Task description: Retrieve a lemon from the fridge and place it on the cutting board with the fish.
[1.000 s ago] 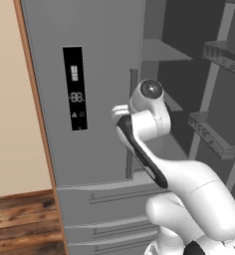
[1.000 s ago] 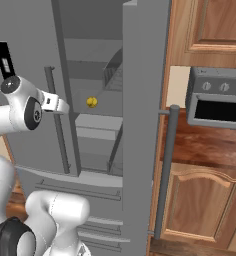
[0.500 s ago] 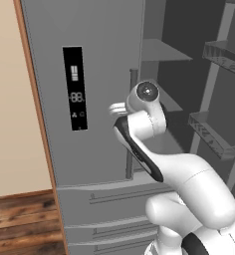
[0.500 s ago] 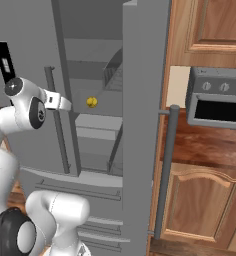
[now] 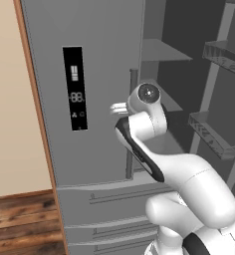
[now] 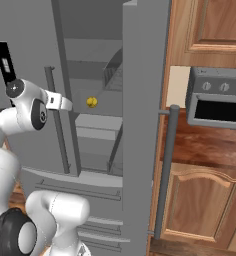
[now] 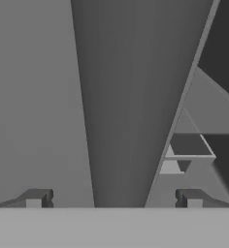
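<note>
Yellow lemon [image 6: 91, 102] on fridge [image 5: 89, 74] shelf, apart | my pincer [image 7: 114, 198] spread wide, empty | risk: clipping closed door edge, nudging fruit rolling away.

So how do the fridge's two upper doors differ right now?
The left door is shut and carries the black display panel; the right door is swung open toward the camera, with no panel showing. Behind the open one, the lemon sits on a shelf. Both are grey with vertical bar handles.

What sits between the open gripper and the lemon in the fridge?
In the right base view, the closed left door's edge separates the gripper from the lemon on its fridge shelf.
</note>
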Controlling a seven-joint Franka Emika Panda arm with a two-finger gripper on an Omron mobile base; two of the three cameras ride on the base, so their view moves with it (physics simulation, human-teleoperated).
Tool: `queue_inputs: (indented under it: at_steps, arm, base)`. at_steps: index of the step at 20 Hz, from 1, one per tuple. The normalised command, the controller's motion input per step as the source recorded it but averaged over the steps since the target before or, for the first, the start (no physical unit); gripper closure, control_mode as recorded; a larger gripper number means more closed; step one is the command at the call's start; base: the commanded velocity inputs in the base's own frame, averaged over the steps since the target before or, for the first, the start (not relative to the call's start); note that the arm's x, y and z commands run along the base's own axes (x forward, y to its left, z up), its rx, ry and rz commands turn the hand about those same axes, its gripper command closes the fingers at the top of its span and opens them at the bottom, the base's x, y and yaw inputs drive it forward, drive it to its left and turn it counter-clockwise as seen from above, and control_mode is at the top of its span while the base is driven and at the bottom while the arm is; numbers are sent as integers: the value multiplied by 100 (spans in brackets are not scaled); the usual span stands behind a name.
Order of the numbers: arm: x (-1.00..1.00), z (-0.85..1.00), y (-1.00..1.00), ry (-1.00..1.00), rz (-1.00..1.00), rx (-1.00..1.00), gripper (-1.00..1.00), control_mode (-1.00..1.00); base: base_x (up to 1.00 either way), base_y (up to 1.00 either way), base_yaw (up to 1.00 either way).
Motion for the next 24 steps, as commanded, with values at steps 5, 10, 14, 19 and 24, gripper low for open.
queue_inputs:
  at_steps: [5,10,14,19,24]
  arm:
    - [4,0,0,0,0,0,100,-100]
    - [0,0,0,0,0,0,100,-100]
    - [0,0,0,0,0,0,100,-100]
    - [0,0,0,0,0,0,100,-100]
    - [-24,-1,4,2,-4,0,100,-100]
  base:
    - [0,0,0]
    - [0,0,0]
    - [0,0,0]
    - [0,0,0]
    - [0,0,0]
